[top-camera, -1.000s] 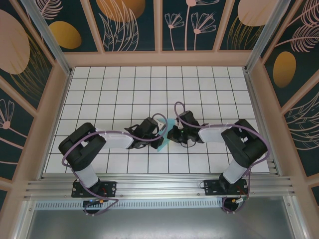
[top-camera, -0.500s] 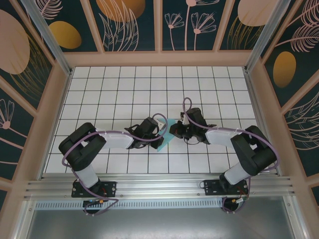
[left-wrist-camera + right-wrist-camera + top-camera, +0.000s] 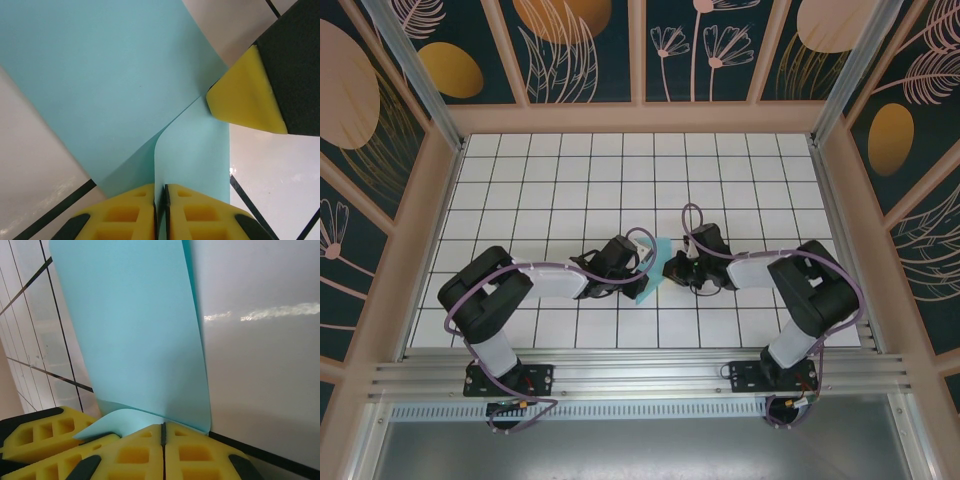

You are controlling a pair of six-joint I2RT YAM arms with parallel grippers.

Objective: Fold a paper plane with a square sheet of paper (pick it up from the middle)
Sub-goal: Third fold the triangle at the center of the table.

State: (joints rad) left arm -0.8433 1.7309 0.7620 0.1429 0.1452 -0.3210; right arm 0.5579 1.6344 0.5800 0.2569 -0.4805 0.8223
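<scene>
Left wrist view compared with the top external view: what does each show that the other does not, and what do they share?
Left wrist view: the left gripper shut on the turquoise sheet, the sheet's curled flap, and a yellow pad of the right gripper meeting its edge. Top external view: the whole left arm and right arm, the tiled table and patterned walls. Both: the sheet between the two grippers.

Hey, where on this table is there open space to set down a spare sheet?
Widest free patch: the far tile rows of the table, from the back wall down to the arms. Smaller one: the near tiles between the two arm bases. Crowded: the middle, where the left gripper pinches and the right gripper presses on the sheet of paper.
</scene>
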